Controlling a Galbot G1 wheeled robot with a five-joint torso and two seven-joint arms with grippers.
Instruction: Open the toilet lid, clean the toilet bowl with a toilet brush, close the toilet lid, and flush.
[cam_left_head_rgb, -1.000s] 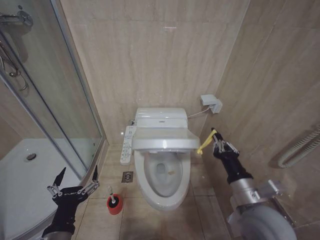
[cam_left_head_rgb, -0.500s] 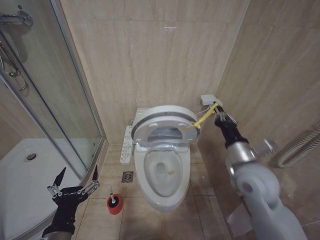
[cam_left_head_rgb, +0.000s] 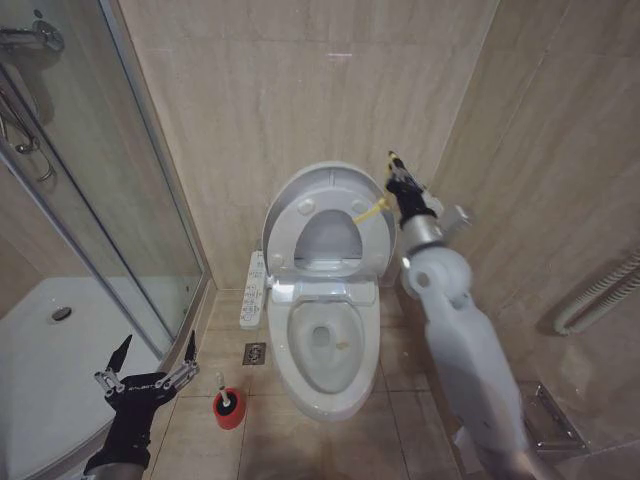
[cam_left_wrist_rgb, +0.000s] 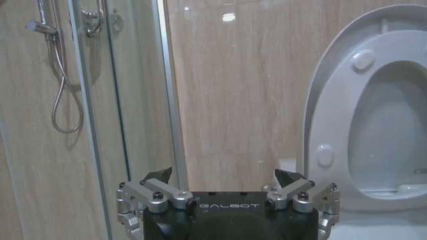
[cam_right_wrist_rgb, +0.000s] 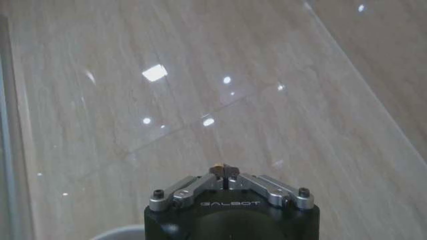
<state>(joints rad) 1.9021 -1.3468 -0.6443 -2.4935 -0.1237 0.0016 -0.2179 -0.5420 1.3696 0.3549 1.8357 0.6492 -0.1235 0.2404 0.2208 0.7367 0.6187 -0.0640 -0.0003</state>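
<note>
Now the toilet lid (cam_left_head_rgb: 300, 195) stands raised against the far wall above the toilet bowl (cam_left_head_rgb: 325, 345). High at its right, the right gripper (cam_left_head_rgb: 393, 168) pinches the yellow strap (cam_left_head_rgb: 370, 211). Low at near left, the left gripper (cam_left_head_rgb: 150, 352) hangs spread and empty.

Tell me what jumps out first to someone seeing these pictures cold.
The toilet lid stands raised against the back wall, with the right gripper shut on its yellow strap beside the lid's upper edge. Below it the toilet bowl lies open. Low by the shower glass, the left gripper hangs open near the toilet brush in its red holder.
</note>
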